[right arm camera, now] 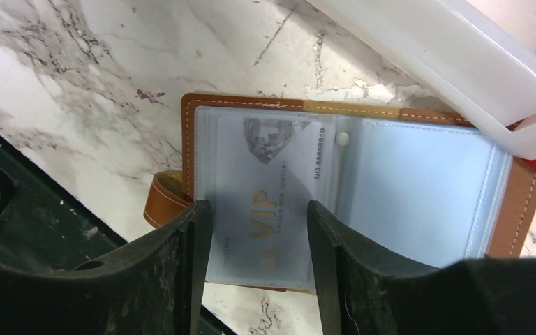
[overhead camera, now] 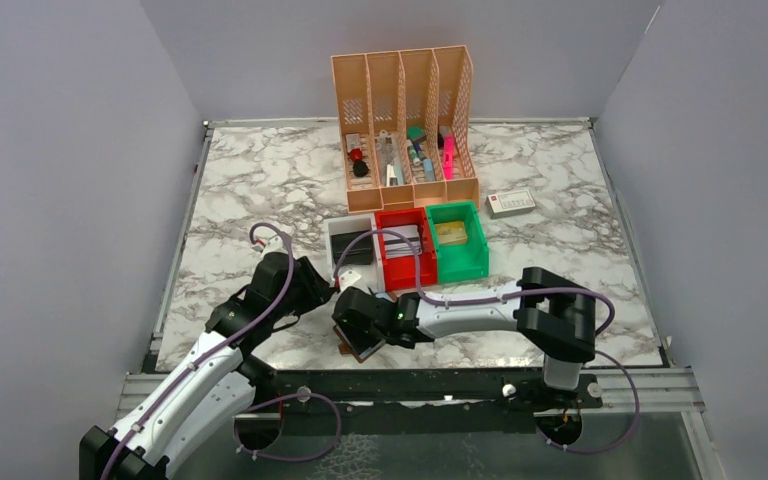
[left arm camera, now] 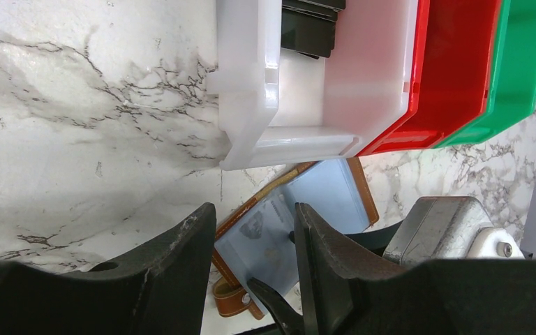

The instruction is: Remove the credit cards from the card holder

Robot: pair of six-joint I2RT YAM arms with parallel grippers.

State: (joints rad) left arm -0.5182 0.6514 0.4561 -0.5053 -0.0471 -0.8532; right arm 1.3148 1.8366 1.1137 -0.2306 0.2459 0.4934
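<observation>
The brown card holder (right arm camera: 189, 142) lies open on the marble near the table's front edge, its strap at the lower left. Clear bluish sleeves cover its inside. A pale credit card (right arm camera: 272, 174) with gold "VIP" lettering sits in the left sleeve. My right gripper (right arm camera: 258, 241) is open and hovers just over that card, one finger on each side of it. My left gripper (left arm camera: 255, 241) is open to the left of the holder (left arm camera: 234, 296). In the top view only the right (overhead camera: 358, 328) gripper is over the holder (overhead camera: 350, 348), which is mostly hidden.
A white bin (overhead camera: 332, 245) holding a stack of black cards, a red bin (overhead camera: 410, 272) and a green bin (overhead camera: 460, 265) stand just behind the holder. The white bin (left arm camera: 248, 84) nearly touches it. An orange file rack (overhead camera: 405, 120) and a white box (overhead camera: 511, 203) are further back.
</observation>
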